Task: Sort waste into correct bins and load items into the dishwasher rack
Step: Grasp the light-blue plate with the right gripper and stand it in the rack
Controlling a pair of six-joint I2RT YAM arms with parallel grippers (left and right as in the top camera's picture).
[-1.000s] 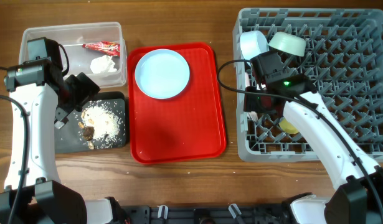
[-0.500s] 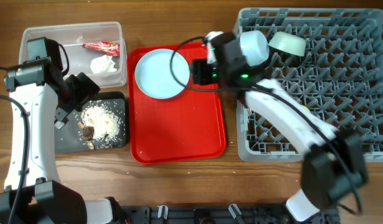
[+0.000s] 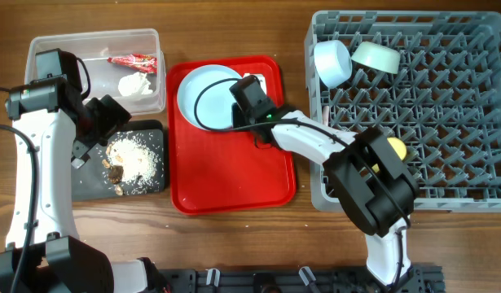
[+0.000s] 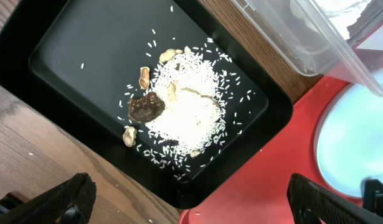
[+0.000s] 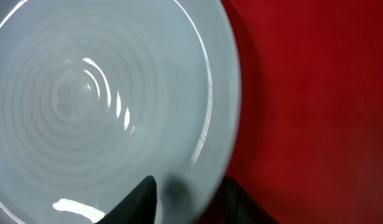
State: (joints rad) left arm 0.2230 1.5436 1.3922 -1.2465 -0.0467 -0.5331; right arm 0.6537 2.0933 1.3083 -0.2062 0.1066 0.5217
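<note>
A pale blue plate [image 3: 203,98] lies at the back of the flat red tray [image 3: 234,175]. My right gripper [image 3: 239,99] is at the plate's right edge; in the right wrist view its open fingers [image 5: 191,202] straddle the rim of the plate [image 5: 104,106]. My left gripper [image 3: 103,122] is open and empty [image 4: 200,199] above the black tray [image 4: 85,56], which holds food scraps [image 4: 179,106]. The clear tub [image 3: 46,49] holds the red wrapper [image 3: 134,60] and white napkin [image 3: 136,84]. The grey rack [image 3: 446,98] holds a blue bowl [image 3: 331,61], a green bowl [image 3: 376,55] and a yellow cup [image 3: 395,149]. I cannot make out the fork and spoon.
The black tray [image 3: 91,179] sits left of the red tray, with the clear tub behind it. The rack stands right of the red tray, and my right arm stretches from it across the tray's right rim. Bare wooden table [image 3: 234,236] runs along the front.
My right arm has swung left from the rack's front left to the plate on the red tray. The yellow cup now shows in the rack. The left arm has not moved.
</note>
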